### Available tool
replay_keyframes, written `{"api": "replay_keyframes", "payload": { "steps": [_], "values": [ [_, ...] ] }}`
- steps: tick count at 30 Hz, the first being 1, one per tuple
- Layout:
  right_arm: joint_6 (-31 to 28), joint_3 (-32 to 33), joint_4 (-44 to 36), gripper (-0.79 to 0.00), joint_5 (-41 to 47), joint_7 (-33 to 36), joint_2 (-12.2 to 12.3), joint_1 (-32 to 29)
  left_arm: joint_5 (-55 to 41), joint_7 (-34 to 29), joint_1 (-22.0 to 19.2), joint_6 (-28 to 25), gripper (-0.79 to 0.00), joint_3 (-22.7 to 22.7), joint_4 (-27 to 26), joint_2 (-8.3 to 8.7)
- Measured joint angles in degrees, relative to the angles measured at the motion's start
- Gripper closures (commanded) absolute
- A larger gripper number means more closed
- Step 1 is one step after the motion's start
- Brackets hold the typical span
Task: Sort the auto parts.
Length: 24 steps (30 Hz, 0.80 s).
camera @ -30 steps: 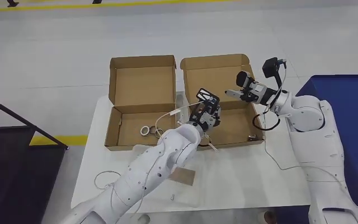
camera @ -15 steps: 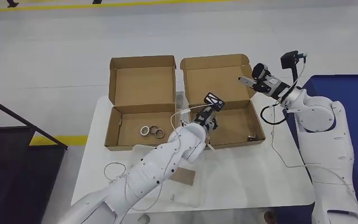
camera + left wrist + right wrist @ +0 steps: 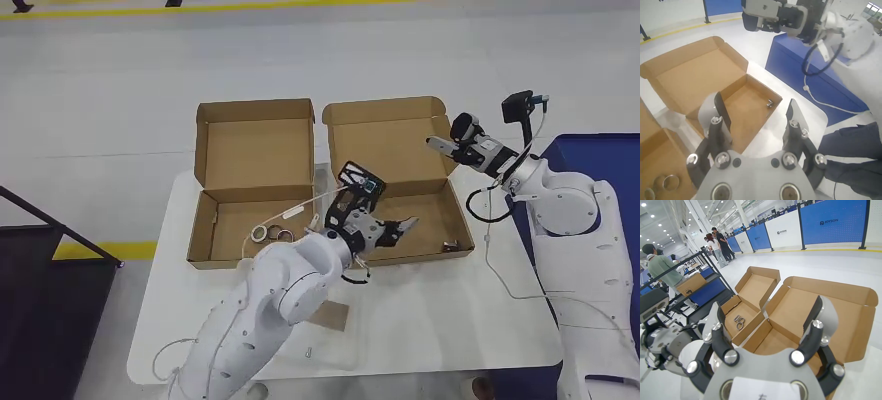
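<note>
Between picks, by the look of it. Left gripper (image 3: 755, 98), jaws spread and empty, hangs over the right box (image 3: 696, 62) front wall. Right gripper (image 3: 768, 301), jaws open and empty, sits near the tabletop's far right corner. Rings (image 3: 271, 234) lie in the left box (image 3: 255, 150), a small fitting (image 3: 769, 103) in the right box. Next move is probably a reach for the loose part (image 3: 308, 352) by the front edge.

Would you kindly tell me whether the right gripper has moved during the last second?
Yes. The right gripper has drawn back from above the middle of the right cardboard box towards that box's outer lid edge.
</note>
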Motion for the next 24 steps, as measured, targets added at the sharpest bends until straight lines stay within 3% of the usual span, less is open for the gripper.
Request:
{"api": "replay_keyframes", "payload": {
  "steps": [4, 6, 20, 24],
  "values": [
    [0.00, 0.00, 0.00, -0.785, 0.00, 0.00, 0.00, 0.00, 1.42, -9.16, 10.23, -3.58, 0.000, -7.71, -12.89, 2.48],
    [0.00, 0.00, 0.00, -0.785, 0.00, 0.00, 0.00, 0.00, 1.74, -11.26, 13.11, -4.93, 0.000, -9.96, -16.72, 3.01],
    [0.00, 0.00, 0.00, -0.785, 0.00, 0.00, 0.00, 0.00, -0.39, -9.12, 13.91, -5.13, 0.000, -9.93, -17.30, 2.96],
    [-0.29, -0.21, -0.20, -0.785, 0.37, 0.01, -0.02, -0.08, -7.55, -8.17, 15.86, -4.72, 0.000, -15.80, -22.26, 3.46]
  ]
}}
